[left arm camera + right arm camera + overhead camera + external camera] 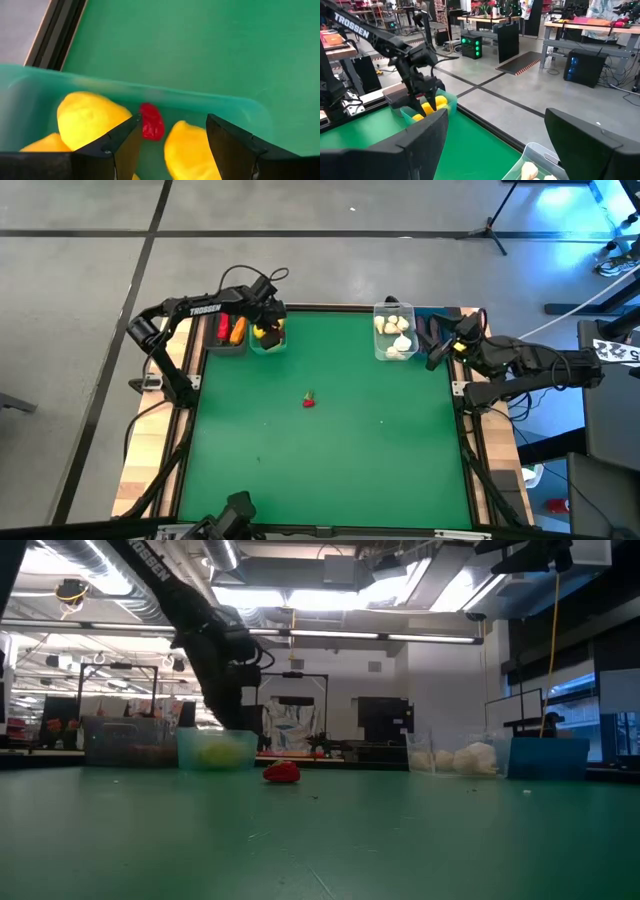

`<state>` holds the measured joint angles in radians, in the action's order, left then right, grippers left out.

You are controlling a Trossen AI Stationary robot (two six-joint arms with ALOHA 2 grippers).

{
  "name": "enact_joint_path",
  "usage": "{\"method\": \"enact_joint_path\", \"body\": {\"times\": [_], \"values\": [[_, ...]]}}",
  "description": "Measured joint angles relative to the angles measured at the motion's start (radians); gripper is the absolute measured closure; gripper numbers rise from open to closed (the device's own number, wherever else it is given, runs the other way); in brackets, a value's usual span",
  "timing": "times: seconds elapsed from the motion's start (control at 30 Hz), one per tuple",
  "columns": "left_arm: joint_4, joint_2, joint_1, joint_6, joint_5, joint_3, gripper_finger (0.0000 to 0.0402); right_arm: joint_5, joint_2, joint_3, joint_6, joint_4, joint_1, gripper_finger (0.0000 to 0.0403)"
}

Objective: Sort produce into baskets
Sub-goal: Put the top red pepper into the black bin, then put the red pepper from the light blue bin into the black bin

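Surface (330, 460) is green, framed in wood, w/ four bins along the far edge. Far left: dark bin (227, 333) holding a red pepper (223, 327) and an orange carrot (237, 330). Just right of it, touching, teal bin (268, 338) w/ yellow lemons (90, 116) inside.

Left gripper (266, 320) hangs directly over the teal bin, fingers (120, 145) spread to a moderate gap and empty. Left wrist view: a small red berry (151, 121) lies in the teal bin among the lemons, seen between the two fingers, not gripped.

Far right: clear bin (394, 333) filled w/ white garlic bulbs (398, 340). Blue bin (432, 330) just right of it; contents partly hidden by the arm, cannot tell.

Right gripper (440, 348) is at the far right edge, over the blue bin, fingers (420, 145) spread wide, nothing between them.

One piece of loose produce: a red berry w/ green stem (309, 400) lies alone near the centre of the surface, well apart from all bins and both grippers. Low view shows it flat on the surface.
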<state>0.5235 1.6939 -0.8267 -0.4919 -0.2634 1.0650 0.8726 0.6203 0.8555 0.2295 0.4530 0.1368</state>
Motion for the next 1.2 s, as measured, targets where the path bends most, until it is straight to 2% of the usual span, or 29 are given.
{"method": "enact_joint_path", "body": {"times": [0.23,0.47,0.63,0.93,1.2], "values": [[-0.065,0.002,-0.008,0.020,0.021,-0.041,0.0187,0.009,-0.028,0.000,0.000,0.000,0.000,0.0072],[-0.072,0.065,0.022,0.022,0.018,-0.041,0.0187,0.029,-0.049,0.000,0.000,0.000,0.000,0.0072],[-0.094,0.092,0.041,0.051,0.111,-0.040,0.0187,0.029,-0.050,0.000,0.001,0.000,0.000,0.0072],[-0.108,0.096,0.037,0.057,0.117,-0.041,0.0189,0.054,-0.050,0.000,0.001,0.000,0.000,0.0072],[-0.125,0.096,0.036,0.072,0.102,-0.041,0.0246,0.062,-0.050,0.000,0.001,0.000,0.000,0.0072]]}}
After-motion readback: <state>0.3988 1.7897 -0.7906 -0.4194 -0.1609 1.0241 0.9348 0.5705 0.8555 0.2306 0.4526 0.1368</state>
